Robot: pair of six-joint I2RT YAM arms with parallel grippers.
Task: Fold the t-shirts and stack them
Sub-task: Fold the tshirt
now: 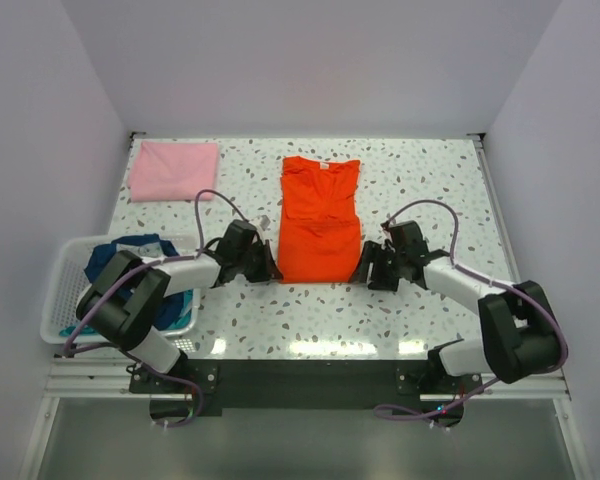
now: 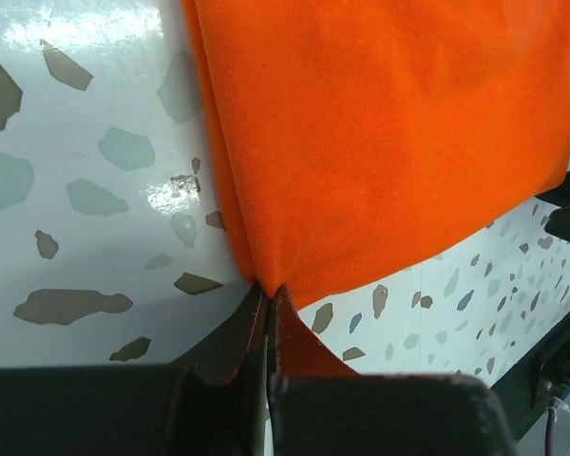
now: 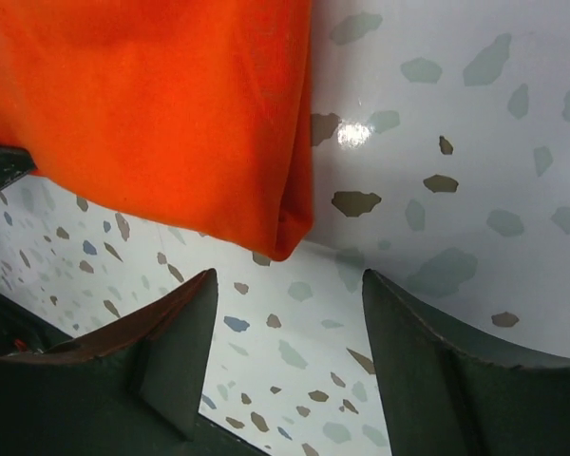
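The bright orange-red t-shirt (image 1: 320, 220) lies folded lengthwise in the middle of the table, collar at the far end. My left gripper (image 1: 271, 263) is at its near left corner; the left wrist view shows the jaws (image 2: 269, 293) shut on that corner of the orange cloth (image 2: 380, 123). My right gripper (image 1: 365, 266) is at the near right corner. In the right wrist view it is open (image 3: 289, 277), with the shirt's corner (image 3: 287, 233) just ahead of the fingertips and not between them. A pale pink t-shirt (image 1: 173, 170) lies folded at the back left.
A white slatted basket (image 1: 60, 285) stands at the near left beside the left arm, holding a dark blue shirt (image 1: 130, 254) and some teal cloth. The speckled table (image 1: 420, 180) is walled on three sides.
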